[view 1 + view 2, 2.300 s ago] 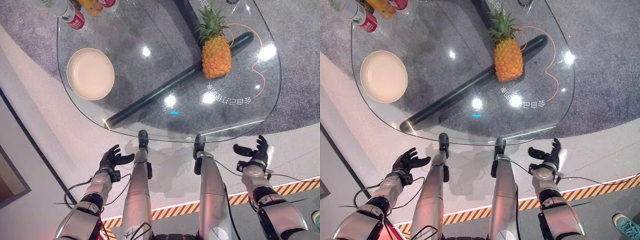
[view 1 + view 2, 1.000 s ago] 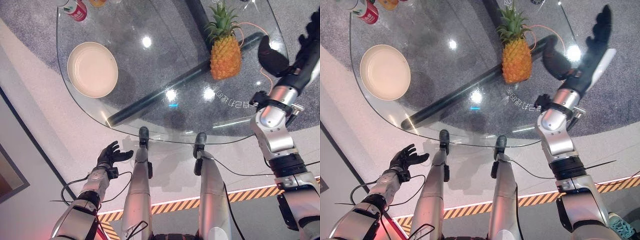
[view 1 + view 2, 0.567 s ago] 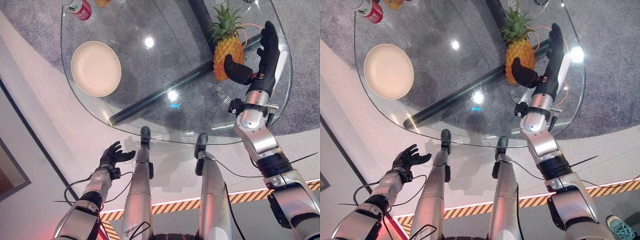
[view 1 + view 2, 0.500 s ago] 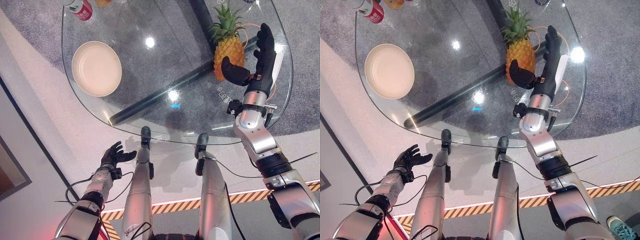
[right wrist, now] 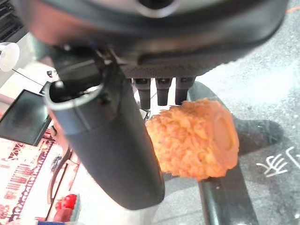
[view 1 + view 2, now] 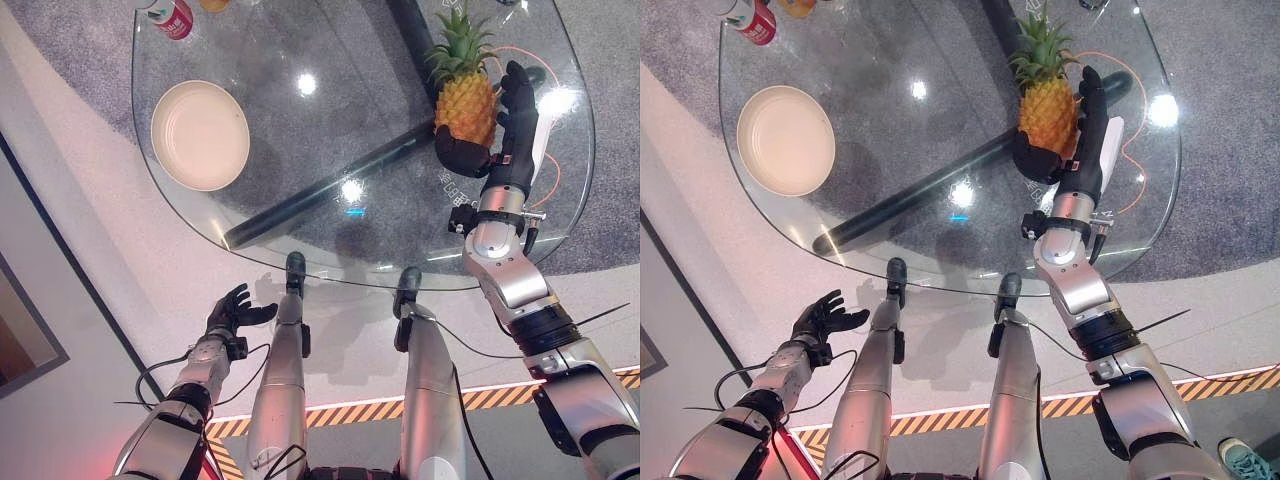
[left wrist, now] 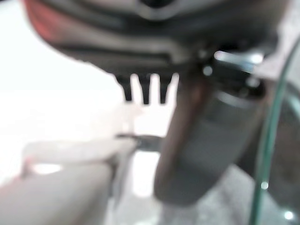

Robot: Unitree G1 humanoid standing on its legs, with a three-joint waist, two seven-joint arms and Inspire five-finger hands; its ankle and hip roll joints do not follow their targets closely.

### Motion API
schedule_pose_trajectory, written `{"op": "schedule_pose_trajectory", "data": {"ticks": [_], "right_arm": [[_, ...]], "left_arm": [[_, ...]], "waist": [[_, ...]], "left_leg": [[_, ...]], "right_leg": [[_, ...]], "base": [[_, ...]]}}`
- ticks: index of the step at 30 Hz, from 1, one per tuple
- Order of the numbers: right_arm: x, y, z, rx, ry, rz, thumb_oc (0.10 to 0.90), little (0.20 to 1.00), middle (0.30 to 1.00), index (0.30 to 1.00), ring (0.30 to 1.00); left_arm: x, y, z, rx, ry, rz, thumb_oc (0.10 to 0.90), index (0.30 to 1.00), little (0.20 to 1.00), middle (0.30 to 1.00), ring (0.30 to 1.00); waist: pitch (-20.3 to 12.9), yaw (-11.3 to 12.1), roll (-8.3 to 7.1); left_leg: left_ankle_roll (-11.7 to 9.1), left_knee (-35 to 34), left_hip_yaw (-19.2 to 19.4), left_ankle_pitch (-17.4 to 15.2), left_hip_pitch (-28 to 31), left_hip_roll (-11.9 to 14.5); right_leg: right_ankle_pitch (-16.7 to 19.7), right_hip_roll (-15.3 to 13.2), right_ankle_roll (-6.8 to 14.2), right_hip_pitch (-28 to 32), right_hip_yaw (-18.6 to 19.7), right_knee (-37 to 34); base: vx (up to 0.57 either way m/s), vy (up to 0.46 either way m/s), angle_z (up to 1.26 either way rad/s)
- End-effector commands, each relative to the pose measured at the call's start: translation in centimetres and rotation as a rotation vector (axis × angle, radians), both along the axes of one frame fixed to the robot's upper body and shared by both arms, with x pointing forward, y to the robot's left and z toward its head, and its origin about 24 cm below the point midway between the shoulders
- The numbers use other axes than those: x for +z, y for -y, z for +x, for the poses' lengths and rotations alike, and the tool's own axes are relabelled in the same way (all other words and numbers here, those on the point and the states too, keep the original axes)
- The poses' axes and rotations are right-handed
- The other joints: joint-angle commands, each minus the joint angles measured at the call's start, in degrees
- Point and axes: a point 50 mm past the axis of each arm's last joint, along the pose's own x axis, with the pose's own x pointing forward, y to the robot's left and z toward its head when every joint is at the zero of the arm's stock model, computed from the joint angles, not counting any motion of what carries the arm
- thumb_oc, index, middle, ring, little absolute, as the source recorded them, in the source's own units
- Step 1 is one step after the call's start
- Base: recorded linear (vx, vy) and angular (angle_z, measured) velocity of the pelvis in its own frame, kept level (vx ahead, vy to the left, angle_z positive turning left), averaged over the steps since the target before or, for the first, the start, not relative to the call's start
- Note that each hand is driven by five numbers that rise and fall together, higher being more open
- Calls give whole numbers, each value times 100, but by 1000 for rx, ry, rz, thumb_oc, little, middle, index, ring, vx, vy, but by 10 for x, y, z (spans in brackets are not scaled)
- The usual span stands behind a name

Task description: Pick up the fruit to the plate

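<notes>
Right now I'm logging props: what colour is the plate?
The plate is cream, clearest in the left eye view.

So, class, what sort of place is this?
Probably a demo or showroom floor: a glass table on grey carpet, with black-and-yellow hazard tape marking the floor.

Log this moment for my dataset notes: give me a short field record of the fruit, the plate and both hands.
fruit: pineapple, on the glass table, right side
plate: cream plate, bare, table's left side
right robot hand: open, thumb and fingers on either side of the pineapple
left robot hand: open, low beside the table, idle
other: red-labelled bottle at far left edge
</notes>
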Motion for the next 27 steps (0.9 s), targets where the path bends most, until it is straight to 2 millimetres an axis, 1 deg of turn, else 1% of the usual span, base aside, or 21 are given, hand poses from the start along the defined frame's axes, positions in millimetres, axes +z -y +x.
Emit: {"op": "schedule_pose_trajectory", "data": {"ticks": [1, 18, 23, 27], "right_arm": [[44, -3, -5, 7, 184, 8, 800, 900, 900, 900, 900], [41, 10, 12, -123, 87, 41, 800, 900, 900, 900, 900], [40, 14, 16, -131, 58, 62, 800, 900, 900, 900, 900], [39, 12, 18, -126, 44, 66, 800, 900, 900, 900, 900]], "left_arm": [[-13, -5, -15, 25, -48, 35, 800, 900, 900, 900, 900], [-11, -2, -11, 3, -54, 36, 800, 900, 900, 900, 900], [-11, -3, -10, -1, -56, 36, 800, 900, 900, 900, 900], [-10, -1, -9, -8, -56, 38, 800, 900, 900, 900, 900]], "waist": [[-106, -45, 37], [-106, 51, 105], [-106, 74, 115], [-106, 92, 124]], "left_leg": [[341, 536, 381, -478, -28, -356], [353, 518, 348, -448, -58, -379], [359, 508, 337, -435, -68, -388], [362, 514, 330, -430, -85, -396]], "right_leg": [[827, 271, -143, 423, -401, -1220], [859, 271, -143, 357, -424, -1173], [867, 278, -146, 336, -437, -1161], [878, 274, -147, 313, -445, -1154]], "base": [[0, 0, 0], [0, 0, 0], [0, 0, 0], [0, 0, 0]]}}
